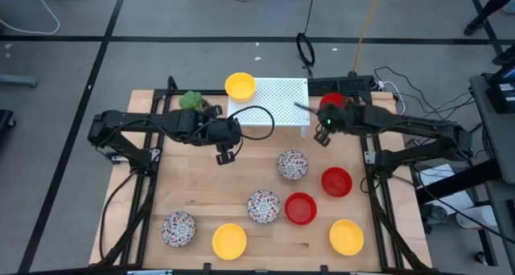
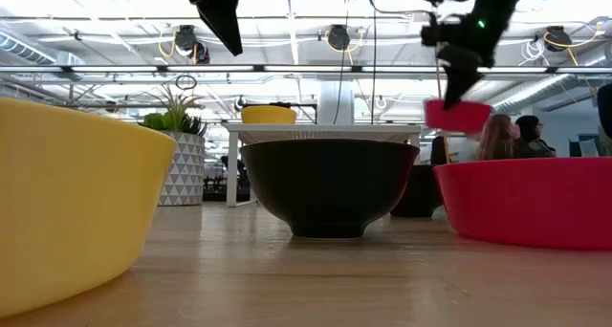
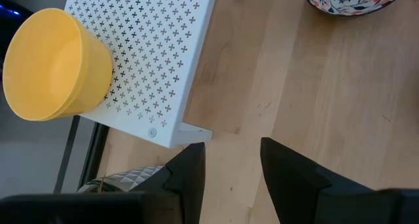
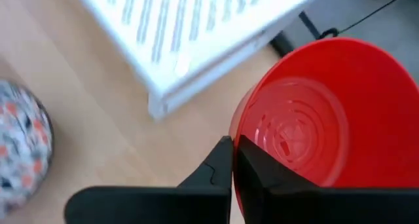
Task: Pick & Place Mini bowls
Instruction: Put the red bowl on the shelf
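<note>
My right gripper [image 1: 327,116] is shut on a red mini bowl [image 1: 331,104] and holds it in the air beside the right end of the white perforated rack [image 1: 269,102]. In the low view that bowl [image 2: 457,115] hangs under the gripper [image 2: 451,96], well above the table. A yellow mini bowl [image 1: 240,85] stands on the rack's far left corner. My left gripper [image 1: 229,137] hovers open above the table at the rack's near left corner, touching nothing. More mini bowls rest on the table: mosaic [image 1: 292,164], red [image 1: 336,181] and yellow [image 1: 346,236]. My right gripper pinches the red bowl's rim [image 4: 237,133] between its two fingers, one finger [image 4: 258,168] inside the bowl and the other [image 4: 219,165] outside. The fingers slant down from the table's right side. The bowl is lifted clear, opening up, hanging just below the fingertips.
A green plant [image 1: 193,102] in a white pot stands left of the rack. On the near half of the table lie a red bowl [image 1: 300,208], two mosaic bowls [image 1: 263,207] [image 1: 179,228] and two yellow bowls [image 1: 229,240]. Bare wood shows between the rack and these bowls.
</note>
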